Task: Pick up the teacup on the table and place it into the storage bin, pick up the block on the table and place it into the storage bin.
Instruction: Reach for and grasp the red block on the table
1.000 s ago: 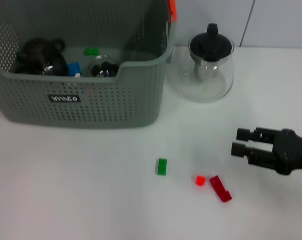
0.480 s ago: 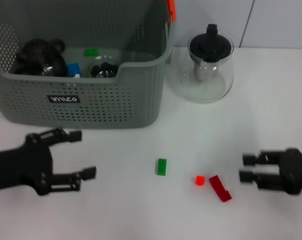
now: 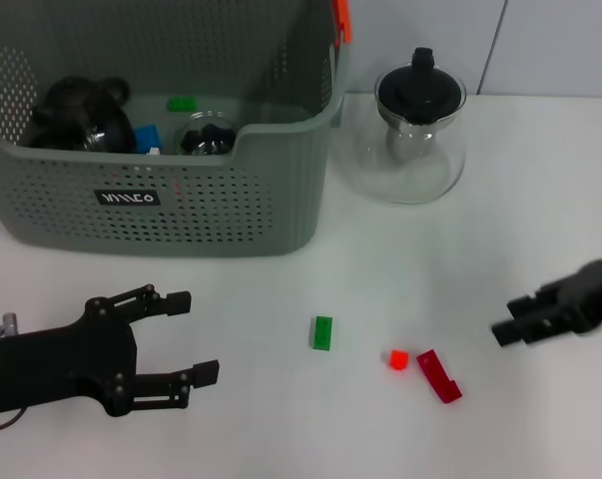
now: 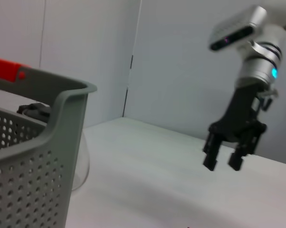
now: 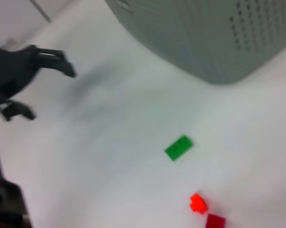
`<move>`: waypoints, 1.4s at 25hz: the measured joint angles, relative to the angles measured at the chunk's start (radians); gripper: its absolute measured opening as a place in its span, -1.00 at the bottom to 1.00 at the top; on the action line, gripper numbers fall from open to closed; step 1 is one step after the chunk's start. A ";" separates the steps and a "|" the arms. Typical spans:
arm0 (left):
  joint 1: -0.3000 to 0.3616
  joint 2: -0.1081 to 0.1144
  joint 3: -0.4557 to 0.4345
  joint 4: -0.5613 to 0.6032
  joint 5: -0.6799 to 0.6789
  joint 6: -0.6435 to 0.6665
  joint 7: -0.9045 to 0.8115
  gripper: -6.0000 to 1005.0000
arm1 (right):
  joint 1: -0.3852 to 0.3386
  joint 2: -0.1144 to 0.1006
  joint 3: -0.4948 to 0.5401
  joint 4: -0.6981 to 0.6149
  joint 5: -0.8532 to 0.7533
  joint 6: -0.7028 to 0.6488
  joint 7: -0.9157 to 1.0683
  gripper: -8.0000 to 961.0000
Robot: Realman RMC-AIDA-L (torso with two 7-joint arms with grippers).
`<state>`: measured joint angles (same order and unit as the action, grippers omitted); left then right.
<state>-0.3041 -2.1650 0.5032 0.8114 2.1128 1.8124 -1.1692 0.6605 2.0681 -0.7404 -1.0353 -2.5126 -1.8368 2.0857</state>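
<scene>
The grey-green storage bin [image 3: 221, 205] stands at the back left, with an orange tab [image 4: 5, 69] on its rim [image 4: 62, 90]. A clear glass teacup [image 3: 207, 135] sits inside it beside a blue block [image 3: 147, 137] and a green block [image 3: 182, 103]. On the table lie a green block [image 3: 322, 332] [image 5: 179, 147], a small orange-red block [image 3: 398, 359] [image 5: 198, 203] and a dark red block [image 3: 439, 376]. My left gripper [image 3: 193, 336] is open at the front left, left of the green block. My right gripper [image 3: 508, 319] [image 4: 223, 164] hovers at the right edge, its fingers slightly apart and empty.
A glass teapot [image 3: 418, 130] with a black lid stands on the table just right of the bin. A dark round pot [image 3: 81, 115] lies in the bin's left part. A wall rises behind the table.
My left arm has come into view and moved right toward the green block. My right gripper has moved only a little, staying near the right edge.
</scene>
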 joint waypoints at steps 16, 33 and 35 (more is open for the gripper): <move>-0.001 0.003 -0.110 -0.088 -0.029 0.007 0.043 0.80 | 0.245 0.031 -0.528 0.103 -0.098 0.157 0.618 0.22; -0.016 0.005 -0.119 -0.117 -0.027 -0.004 0.055 0.80 | 0.182 0.040 -0.752 0.164 -0.028 0.324 0.703 0.22; -0.016 0.004 -0.120 -0.119 -0.027 -0.005 0.056 0.80 | 0.180 0.040 -0.759 0.164 -0.022 0.326 0.702 0.22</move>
<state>-0.3206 -2.1606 0.3836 0.6927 2.0862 1.8074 -1.1137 0.8409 2.1077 -1.4997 -0.8709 -2.5342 -1.5113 2.7875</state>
